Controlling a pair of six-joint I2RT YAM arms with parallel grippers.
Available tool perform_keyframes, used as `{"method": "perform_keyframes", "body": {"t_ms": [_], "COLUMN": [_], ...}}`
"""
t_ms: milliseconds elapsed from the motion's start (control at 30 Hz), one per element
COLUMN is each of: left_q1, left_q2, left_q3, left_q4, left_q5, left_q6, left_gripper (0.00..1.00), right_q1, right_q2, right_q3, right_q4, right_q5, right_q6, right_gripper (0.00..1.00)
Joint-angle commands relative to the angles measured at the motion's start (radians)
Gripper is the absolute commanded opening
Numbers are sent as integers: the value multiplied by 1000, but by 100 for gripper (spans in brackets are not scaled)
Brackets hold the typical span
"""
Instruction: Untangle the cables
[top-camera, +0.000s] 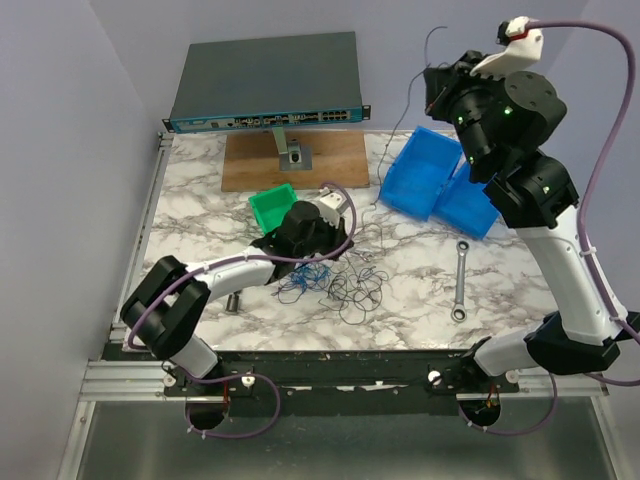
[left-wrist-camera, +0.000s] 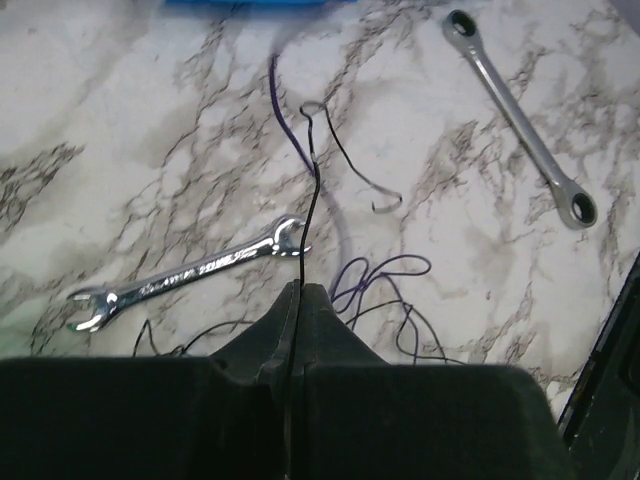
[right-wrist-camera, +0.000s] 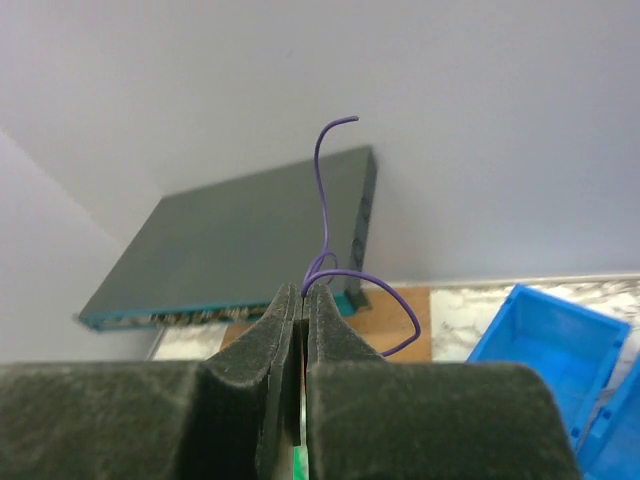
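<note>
The cables (top-camera: 335, 282) lie as a loose tangle of thin blue and dark wires on the marble table (top-camera: 200, 200), near the middle front. My left gripper (top-camera: 340, 245) is low over the tangle's upper edge. In the left wrist view it (left-wrist-camera: 300, 290) is shut on one black wire (left-wrist-camera: 313, 200) that runs forward; blue loops (left-wrist-camera: 385, 275) lie beside it. My right gripper (top-camera: 432, 88) is raised high at the back right. It (right-wrist-camera: 307, 290) is shut on a purple-blue wire (right-wrist-camera: 322, 190), which hangs down towards the table (top-camera: 400, 130).
Two blue bins (top-camera: 420, 175) sit at the back right and a green bin (top-camera: 272, 205) by the left wrist. A ratchet wrench (top-camera: 461, 280) lies right of the tangle, and a small open wrench (left-wrist-camera: 190, 275) lies under the left gripper. A network switch (top-camera: 268, 85) and a wooden board (top-camera: 260, 160) are at the back.
</note>
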Motion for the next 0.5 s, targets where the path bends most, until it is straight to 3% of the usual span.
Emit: {"method": "perform_keyframes", "body": {"t_ms": [0, 100, 200, 467], "left_q1": [89, 199, 277, 293], "left_q2": [-39, -67, -80, -190], "left_q3": [-65, -149, -192, -280], "left_q4": [-51, -12, 17, 151], "left_q5": [0, 69, 135, 200], "left_q6": [-95, -192, -239, -261], "left_gripper": [0, 0, 0, 0], "right_q1": [3, 4, 4, 3], "right_q2": [-1, 19, 40, 83], "right_q3": [62, 95, 121, 22], "right_q4": [123, 219, 272, 349], "right_q5": [249, 390, 420, 485], "right_q6": [-161, -303, -375, -467], "right_gripper": [1, 1, 1, 1]}}
